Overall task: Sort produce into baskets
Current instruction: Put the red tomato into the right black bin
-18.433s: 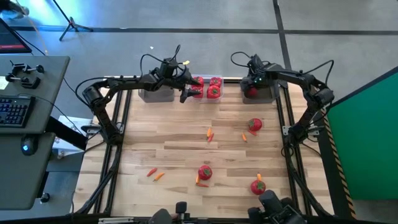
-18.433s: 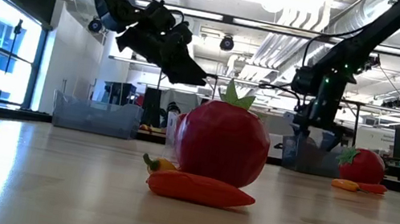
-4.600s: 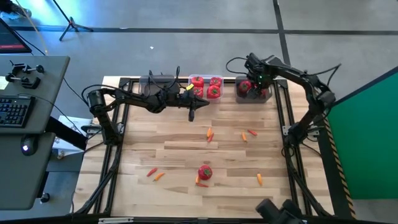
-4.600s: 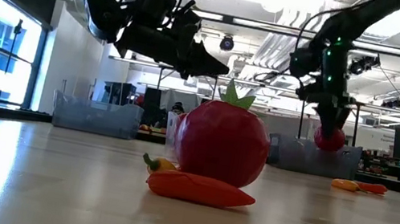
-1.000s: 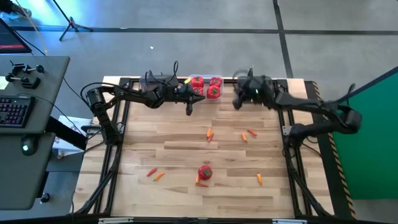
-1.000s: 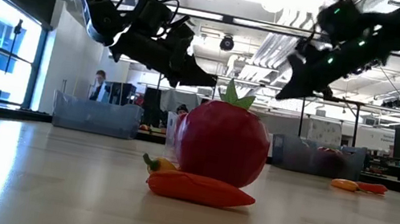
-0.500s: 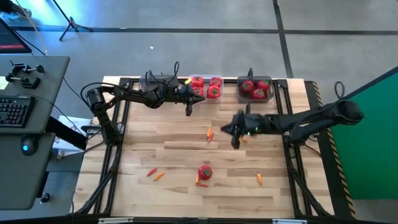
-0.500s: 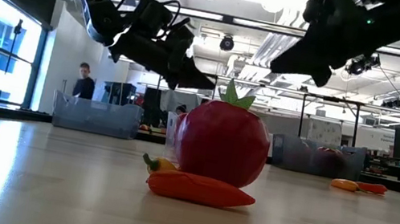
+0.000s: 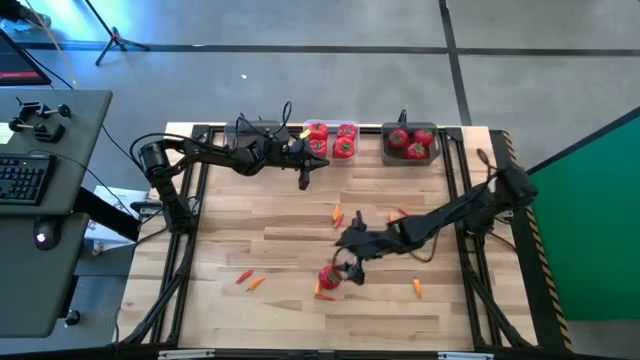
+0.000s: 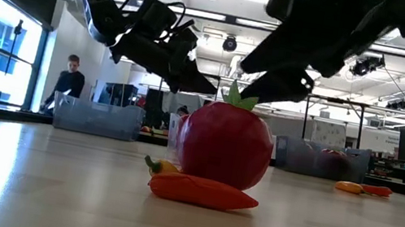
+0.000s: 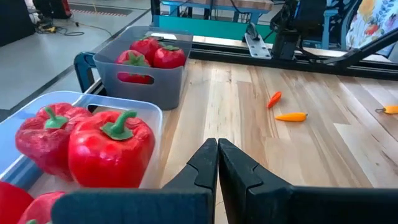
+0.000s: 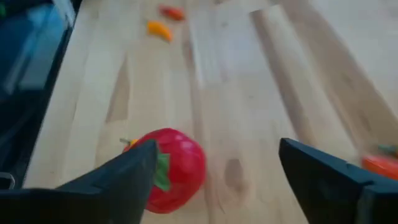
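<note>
Right gripper (image 9: 350, 268) is hanging wide open and empty just above the loose tomato (image 9: 329, 277) near the table's front; right wrist view is showing the tomato (image 12: 171, 168) between spread fingers. Left gripper (image 9: 305, 178), fully closed and empty, is hovering beside the clear basket (image 11: 146, 112) of peppers; every view shows small chili peppers.

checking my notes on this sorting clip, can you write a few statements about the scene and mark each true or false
1. The right gripper stands open beside the round red tomato with a green stem on the wooden table. True.
2. The left gripper is open. False: its fingers are pressed shut, near the clear plastic bin.
3. The dark grey translucent bin at the table's far right holds red tomatoes. True.
4. The right gripper grips the loose tomato. False: nothing is between its fingers.
5. No small orange chili peppers are left on the table. False: several lie scattered.
</note>
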Controlling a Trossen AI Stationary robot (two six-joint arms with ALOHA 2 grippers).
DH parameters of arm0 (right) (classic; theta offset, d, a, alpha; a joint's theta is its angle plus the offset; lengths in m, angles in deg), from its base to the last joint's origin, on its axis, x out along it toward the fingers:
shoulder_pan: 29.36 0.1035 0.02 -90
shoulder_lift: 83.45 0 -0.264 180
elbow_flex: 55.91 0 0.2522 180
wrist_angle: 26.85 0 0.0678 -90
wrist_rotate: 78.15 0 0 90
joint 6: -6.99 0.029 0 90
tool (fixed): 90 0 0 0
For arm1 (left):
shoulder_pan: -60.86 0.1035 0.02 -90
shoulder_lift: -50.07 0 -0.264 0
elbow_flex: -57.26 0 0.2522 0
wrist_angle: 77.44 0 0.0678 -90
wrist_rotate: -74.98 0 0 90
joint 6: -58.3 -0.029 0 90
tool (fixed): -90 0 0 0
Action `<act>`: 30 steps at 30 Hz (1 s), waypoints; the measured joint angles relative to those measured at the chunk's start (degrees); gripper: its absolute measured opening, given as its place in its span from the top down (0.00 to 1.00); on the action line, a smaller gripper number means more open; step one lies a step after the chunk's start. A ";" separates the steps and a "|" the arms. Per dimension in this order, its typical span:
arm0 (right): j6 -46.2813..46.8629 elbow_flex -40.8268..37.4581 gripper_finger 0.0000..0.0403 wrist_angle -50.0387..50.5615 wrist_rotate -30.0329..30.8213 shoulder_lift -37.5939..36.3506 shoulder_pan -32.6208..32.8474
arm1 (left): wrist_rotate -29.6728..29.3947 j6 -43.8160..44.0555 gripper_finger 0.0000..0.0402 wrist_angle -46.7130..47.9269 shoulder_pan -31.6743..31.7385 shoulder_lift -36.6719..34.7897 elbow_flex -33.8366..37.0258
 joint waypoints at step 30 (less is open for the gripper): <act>-13.68 14.27 0.11 14.02 -6.42 11.72 1.58 | -0.35 -1.92 1.00 0.38 -0.79 0.00 0.00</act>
